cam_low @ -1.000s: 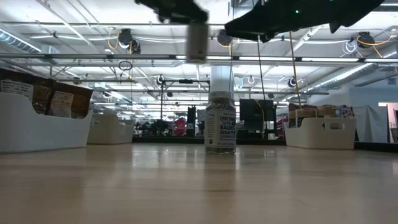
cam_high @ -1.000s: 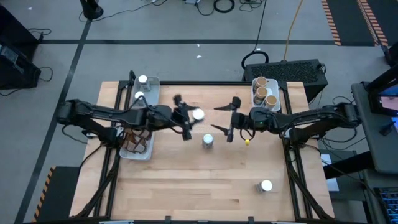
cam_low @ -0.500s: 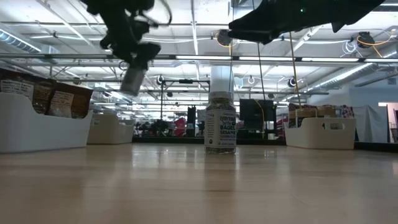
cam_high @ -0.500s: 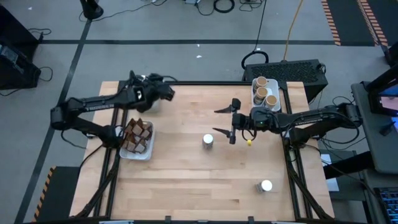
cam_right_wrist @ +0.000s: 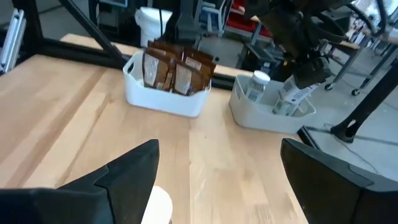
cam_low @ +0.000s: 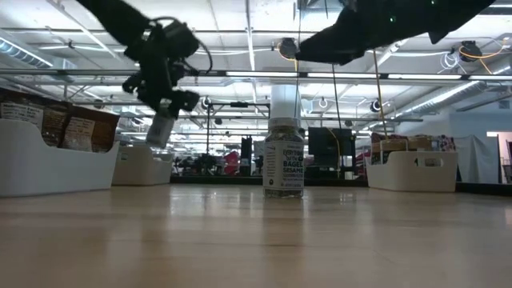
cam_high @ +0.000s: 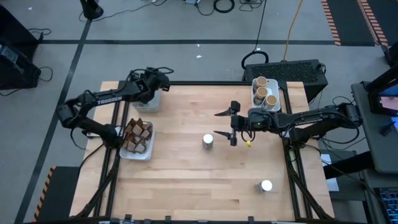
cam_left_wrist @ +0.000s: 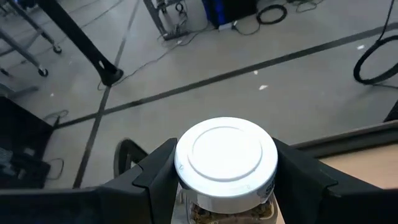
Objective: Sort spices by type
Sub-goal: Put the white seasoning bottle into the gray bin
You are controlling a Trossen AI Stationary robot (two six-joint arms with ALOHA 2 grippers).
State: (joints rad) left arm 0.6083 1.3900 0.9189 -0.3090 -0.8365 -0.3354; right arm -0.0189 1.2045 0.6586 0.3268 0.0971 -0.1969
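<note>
Left gripper (cam_low: 160, 112): jaws closed on a white-lidded jar (cam_left_wrist: 226, 163), one finger on each side of the jar just below the lid, as the left wrist view shows.
Carried jar, attitude: tilted in the low view, lid end up inside the jaws, base hanging down toward the far-left tray (cam_right_wrist: 271, 111).
Carried jar, position: in the air over that white tray at the bench's far-left corner; the right wrist view shows its base dipping at the tray's rim beside another white-lidded jar (cam_right_wrist: 255, 84) already standing there. Whether it touches the tray cannot be told.
Packet tray (cam_high: 138, 154): white tray on the bench's left edge, nearer than the jar tray, filled with brown packets (cam_high: 137, 134).
Key relation, left side: the drop point lies straight below the held jar; judged next move is to lower, right the jar and release.
Centre jar (cam_high: 208, 140): white-lidded, upright on the bench (cam_high: 186, 180) near the middle, long axis vertical.
Right gripper (cam_high: 226, 129): jaws spread wide, empty, hovering above the bench just beside the centre jar.
Key relation, right side: the centre jar lies ahead of the open jaws and below them; its lid shows at the edge of the right wrist view by one finger. The right arm is the nearer arm.
Cork-topped jars (cam_high: 265, 92): grouped in a white tray at the far-right corner.
Loose jar (cam_high: 266, 185): white-lidded, alone on the bench, near-right, well apart from both grippers.
</note>
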